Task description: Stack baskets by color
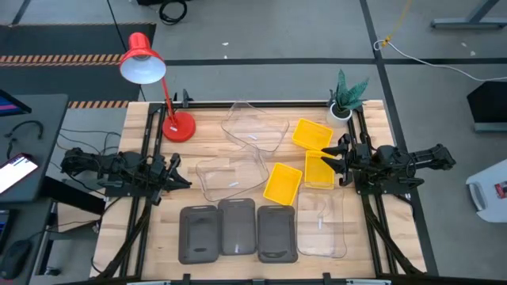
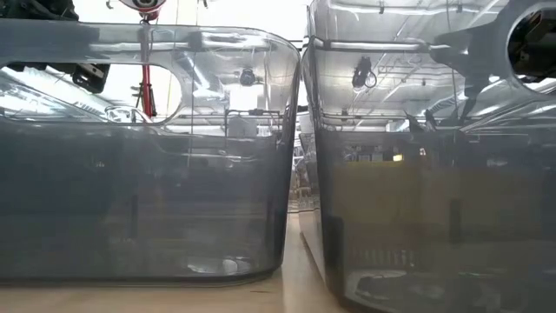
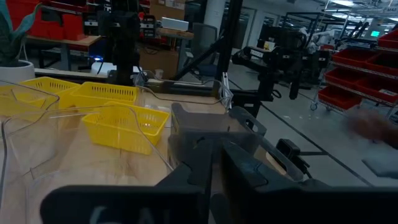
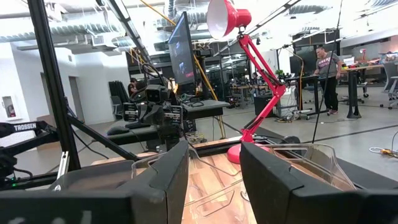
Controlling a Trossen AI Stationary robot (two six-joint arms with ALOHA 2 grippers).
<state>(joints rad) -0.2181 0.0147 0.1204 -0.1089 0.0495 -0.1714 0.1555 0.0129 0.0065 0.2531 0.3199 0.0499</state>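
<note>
Three yellow baskets (image 1: 312, 134) (image 1: 318, 169) (image 1: 283, 183) lie apart, bottoms on the table, right of centre. Three clear baskets (image 1: 255, 127) (image 1: 230, 174) (image 1: 323, 226) lie singly around them. Three dark grey baskets (image 1: 199, 234) (image 1: 237, 227) (image 1: 276, 233) stand side by side at the near edge and fill the low view (image 2: 139, 174). My left gripper (image 1: 181, 176) (image 3: 216, 174) waits shut at the table's left edge, above the wood. My right gripper (image 1: 333, 158) (image 4: 214, 180) hangs open at the right, above the edge of the middle yellow basket, holding nothing.
A red desk lamp (image 1: 158, 95) stands at the far left, its base (image 1: 178, 127) on the table. A small potted plant (image 1: 344, 99) sits at the far right corner. Bare wood (image 1: 158, 226) shows at the near left. Black frame rails (image 1: 142, 214) run along both sides.
</note>
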